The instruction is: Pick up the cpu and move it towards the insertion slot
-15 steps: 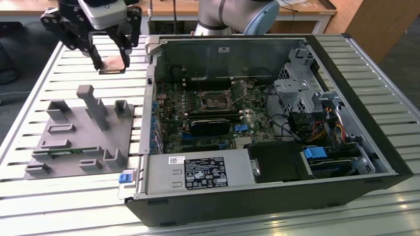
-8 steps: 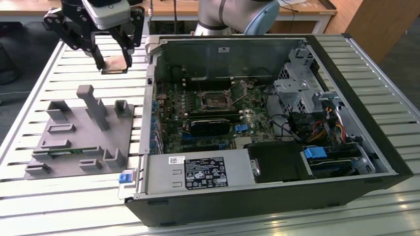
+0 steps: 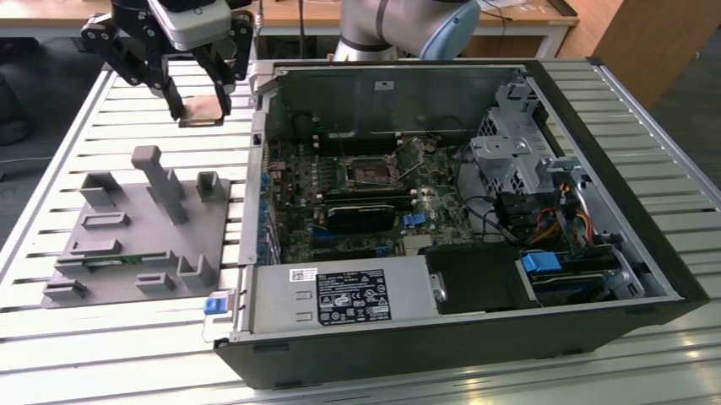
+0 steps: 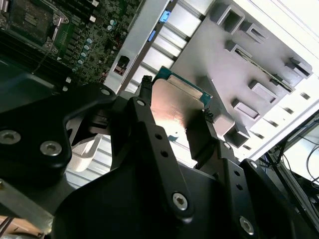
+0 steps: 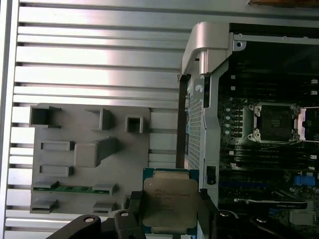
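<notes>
At the exterior view's far left, the cpu (image 3: 204, 110) is held clear above the desk (image 3: 67, 152), clamped by its edges between the fingers of the tool (image 3: 204, 108). The grey fixture (image 3: 135, 236) is seen below and nearer. The empty socket (image 3: 371, 171) on the motherboard lies to the right, inside the open computer case (image 3: 631, 169).

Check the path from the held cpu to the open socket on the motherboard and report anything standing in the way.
The gripper holds the cpu above the slatted table, outside the computer case. The case's side wall stands between it and the socket. The case is open on top, and nothing visible covers the socket.
</notes>
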{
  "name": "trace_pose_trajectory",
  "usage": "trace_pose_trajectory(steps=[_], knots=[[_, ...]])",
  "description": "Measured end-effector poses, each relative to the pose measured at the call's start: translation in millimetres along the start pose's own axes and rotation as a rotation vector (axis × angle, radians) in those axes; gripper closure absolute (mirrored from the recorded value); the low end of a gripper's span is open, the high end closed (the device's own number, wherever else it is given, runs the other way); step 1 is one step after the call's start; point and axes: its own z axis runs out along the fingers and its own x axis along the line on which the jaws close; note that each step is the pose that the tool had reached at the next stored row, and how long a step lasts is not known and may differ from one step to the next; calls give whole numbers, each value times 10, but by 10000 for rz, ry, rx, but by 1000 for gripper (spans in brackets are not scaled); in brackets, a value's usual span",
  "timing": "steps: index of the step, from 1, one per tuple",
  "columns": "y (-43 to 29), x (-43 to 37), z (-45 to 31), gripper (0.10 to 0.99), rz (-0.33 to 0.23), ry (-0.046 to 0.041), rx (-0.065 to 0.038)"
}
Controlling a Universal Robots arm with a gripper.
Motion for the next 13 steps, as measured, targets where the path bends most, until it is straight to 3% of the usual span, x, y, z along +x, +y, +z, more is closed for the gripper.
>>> trace_pose_trajectory(steps=[13], knots=[[-2, -83, 0, 561, -5, 1, 0]])
